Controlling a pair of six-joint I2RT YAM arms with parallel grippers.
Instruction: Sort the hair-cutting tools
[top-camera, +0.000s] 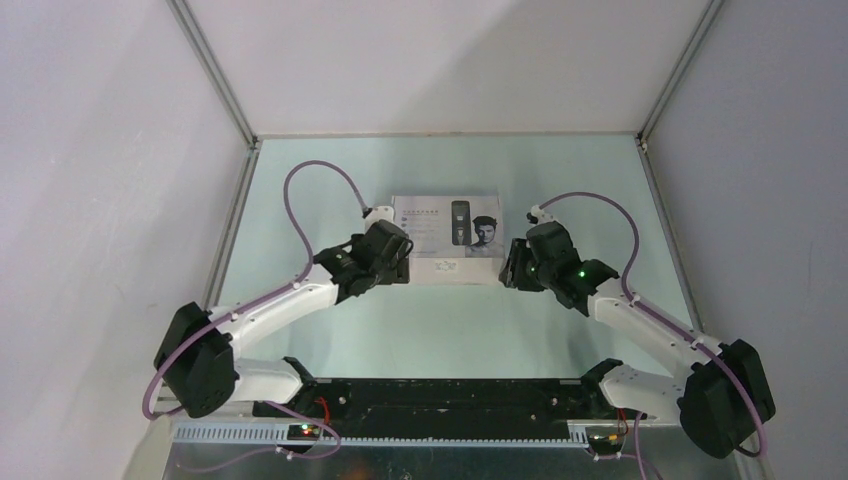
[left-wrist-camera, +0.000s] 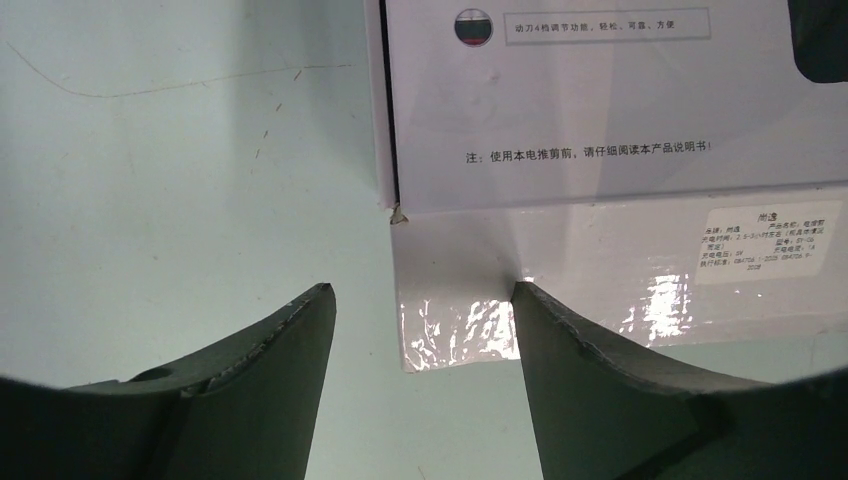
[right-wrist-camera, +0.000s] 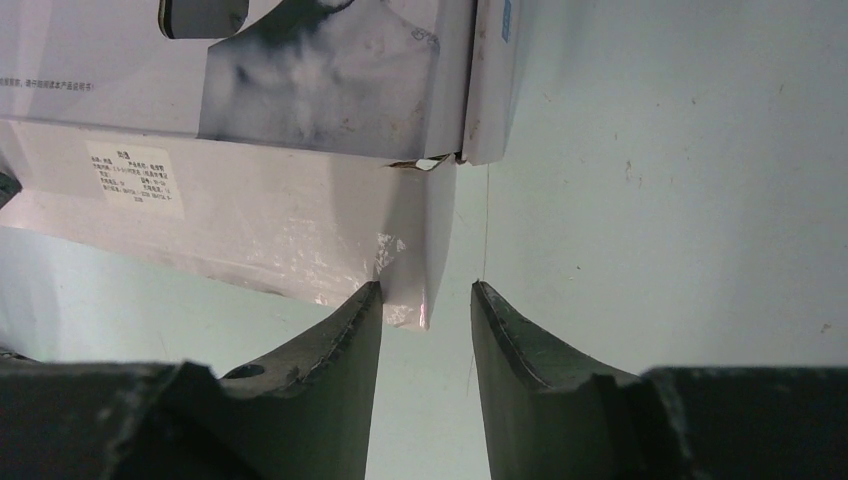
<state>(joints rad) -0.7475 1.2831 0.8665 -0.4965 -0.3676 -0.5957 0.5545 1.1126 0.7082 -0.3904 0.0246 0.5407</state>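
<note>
Far middle of surface (top-camera: 430, 320): white box (top-camera: 445, 235) lies closed. I see no hair-cutting tools out, so probably inside. My left jaws wide, right jaws half-open, each straddling a near box corner, holding nothing. Sorting not begun.

Left claw (left-wrist-camera: 422, 300) parted wide, angled inward; right claw (right-wrist-camera: 427, 295) parted narrower.

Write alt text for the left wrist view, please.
The left end effector is open, its two dark fingers straddling the near corner of a white box with a printed lid. Pale green table fills the left side.
</note>
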